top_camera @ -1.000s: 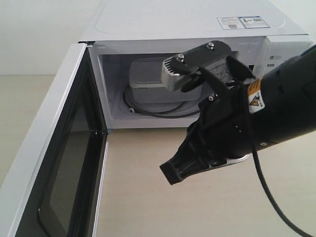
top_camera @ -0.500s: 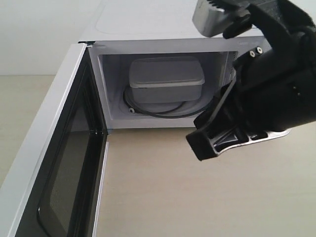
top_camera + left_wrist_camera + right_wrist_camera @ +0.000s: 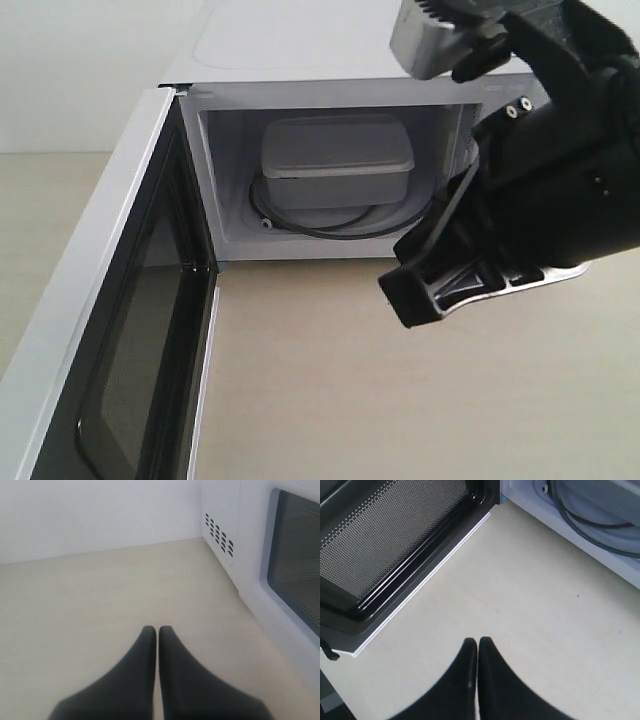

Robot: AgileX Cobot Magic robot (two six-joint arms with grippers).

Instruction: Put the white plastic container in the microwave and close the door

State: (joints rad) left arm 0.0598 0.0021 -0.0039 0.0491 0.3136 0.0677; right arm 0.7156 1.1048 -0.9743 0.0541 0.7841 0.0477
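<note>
The white plastic container sits lidded inside the open microwave, on the turntable. The door stands wide open on the left, its dark window facing inward. My right gripper hangs shut and empty over the table in front of the cavity, to the right of the container. In the right wrist view the right gripper is above bare tabletop, with the door and the turntable ahead. My left gripper is shut and empty, beside the door's outer face.
The right arm's black body covers the microwave's control panel side. A beige tabletop stretches in front of the cavity. Vent holes mark the microwave's side wall, and a white wall stands behind.
The right arm drew back from the cavity, rising and shifting right, which uncovered the container inside. Over the last half second it has hardly moved.
</note>
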